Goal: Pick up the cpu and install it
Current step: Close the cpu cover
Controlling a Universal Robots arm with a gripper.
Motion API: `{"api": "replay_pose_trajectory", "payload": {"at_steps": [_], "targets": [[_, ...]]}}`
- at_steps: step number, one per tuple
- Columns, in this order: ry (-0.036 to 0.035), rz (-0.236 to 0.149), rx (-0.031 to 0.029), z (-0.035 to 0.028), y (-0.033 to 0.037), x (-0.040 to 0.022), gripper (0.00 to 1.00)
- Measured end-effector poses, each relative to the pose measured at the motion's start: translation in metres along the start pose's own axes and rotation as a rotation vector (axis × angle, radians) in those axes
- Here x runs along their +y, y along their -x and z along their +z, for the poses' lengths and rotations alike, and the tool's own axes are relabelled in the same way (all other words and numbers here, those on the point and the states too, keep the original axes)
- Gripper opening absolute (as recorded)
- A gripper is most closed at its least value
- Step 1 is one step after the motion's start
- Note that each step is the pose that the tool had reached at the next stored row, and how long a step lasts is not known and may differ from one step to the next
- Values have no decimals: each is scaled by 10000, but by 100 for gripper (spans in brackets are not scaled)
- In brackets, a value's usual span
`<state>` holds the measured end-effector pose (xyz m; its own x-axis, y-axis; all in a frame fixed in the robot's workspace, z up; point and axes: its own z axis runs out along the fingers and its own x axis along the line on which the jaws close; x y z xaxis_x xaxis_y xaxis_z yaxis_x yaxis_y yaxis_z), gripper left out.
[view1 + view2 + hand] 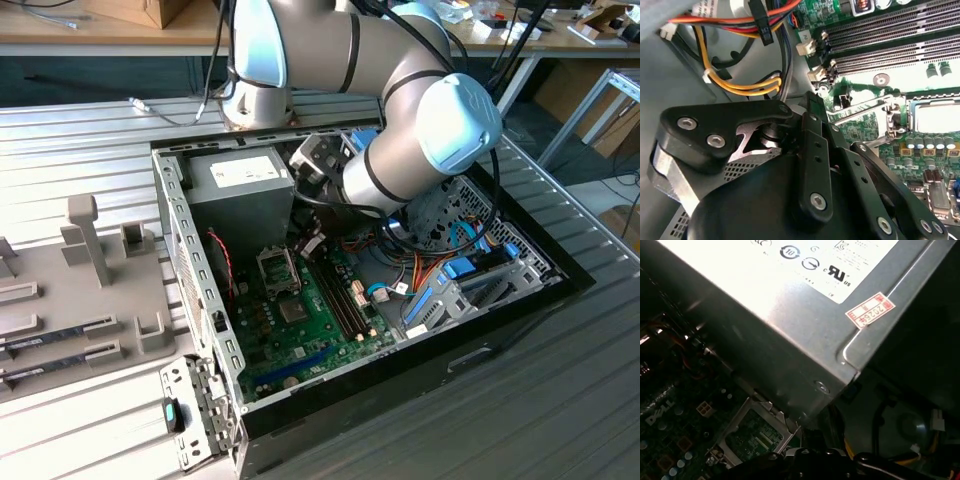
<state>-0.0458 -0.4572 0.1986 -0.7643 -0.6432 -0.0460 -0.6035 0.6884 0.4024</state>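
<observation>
Gripper [308,243]: inside PC case [192,262], low over mobo [300,352], near CPU socket [277,268].
Socket: frame lifted.
Grip state: shut, empty.
PSU [240,185]: just beside socket.

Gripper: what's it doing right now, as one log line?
gripper: inside open computer case | above: motherboard | beside: grey power supply box | close to: socket frame

Our arm [330,45] stretches from its far base [255,100] toward the exterior view's right and folds at the elbow [455,120]. Our wrist [375,180] doubles back the other way, with the end effector [812,135] angled downward.
</observation>
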Motion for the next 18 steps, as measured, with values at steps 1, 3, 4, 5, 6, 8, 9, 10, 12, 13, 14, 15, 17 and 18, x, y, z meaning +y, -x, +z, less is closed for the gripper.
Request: {"api": "replay_pose_trajectory", "payload": {"at_steps": [1,3,4,5,6,8,9,10,12,13,14,15,17,18], "targets": [[3,-1,-2,8,-5,0,11],[11,-4,-6,9,-6,0,11],[13,-5,-9,10,-7,-1,11],[14,-7,-9,8,-8,-1,11],[18,-11,-9,-5,-8,3,11],[33,-19,-20,-45,-6,21,11],[39,-22,-25,-56,-5,26,11],[43,-25,-28,-65,-5,30,11],[52,-29,-34,-83,-4,38,11],[56,-31,-36,-94,-3,42,11],[59,-33,-39,-104,-3,47,11],[69,-38,-46,-106,-3,48,11],[92,-39,-47,-101,5,38,11],[99,-36,-44,-99,9,32,11]]}}
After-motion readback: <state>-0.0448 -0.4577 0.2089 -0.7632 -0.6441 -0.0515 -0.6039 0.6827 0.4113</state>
